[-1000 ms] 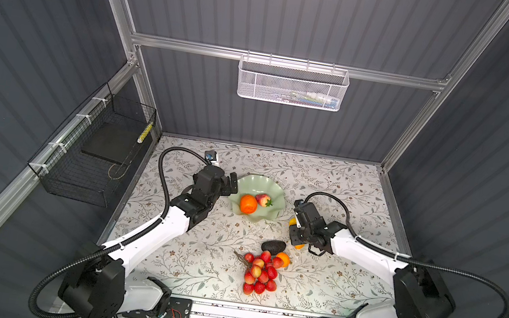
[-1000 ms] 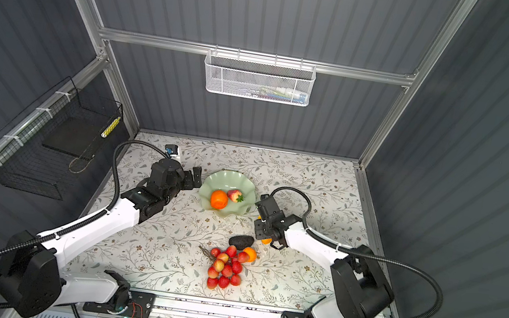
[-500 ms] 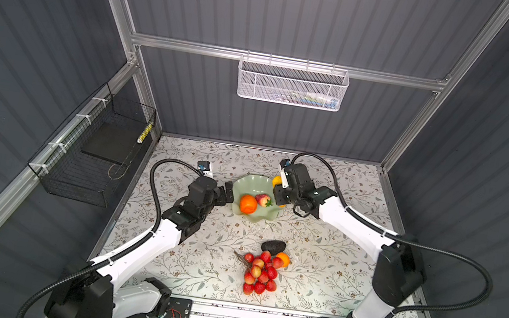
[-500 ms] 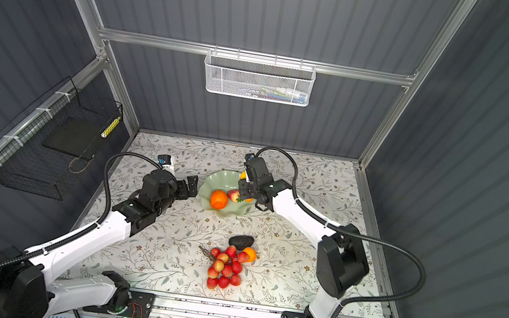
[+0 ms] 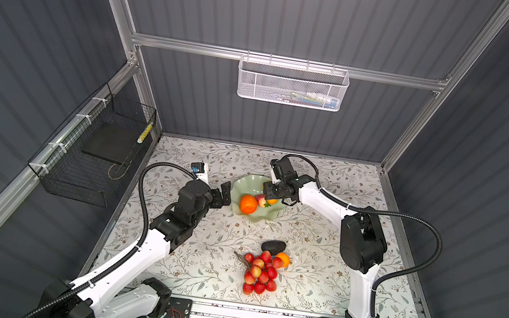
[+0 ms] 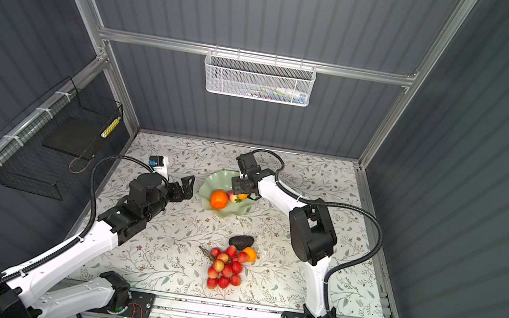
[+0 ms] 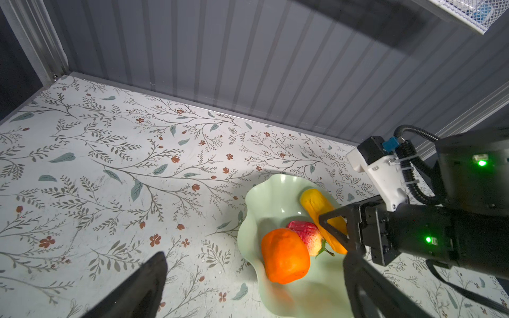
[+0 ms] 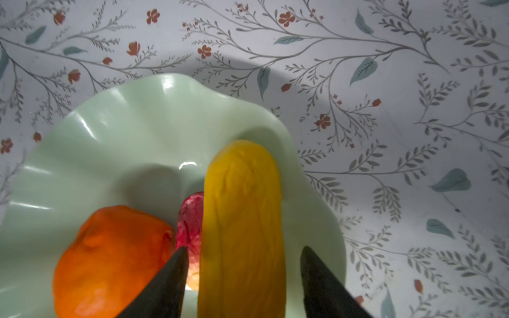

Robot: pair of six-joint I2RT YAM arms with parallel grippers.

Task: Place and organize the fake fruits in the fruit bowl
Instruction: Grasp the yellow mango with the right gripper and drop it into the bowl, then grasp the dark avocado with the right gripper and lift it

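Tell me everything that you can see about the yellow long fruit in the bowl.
The yellow fruit is long with a rounded end and a matte, faintly ridged skin, like soft plastic. It lies in the green bowl, one end up toward the wavy rim. The strawberry sits close against one side. The right gripper straddles its other end, jaws open, a small gap on each side. That end itself is out of view.

The right hand (image 5: 267,193) overhangs the fruit bowl (image 5: 244,184); its back-left part lies free.
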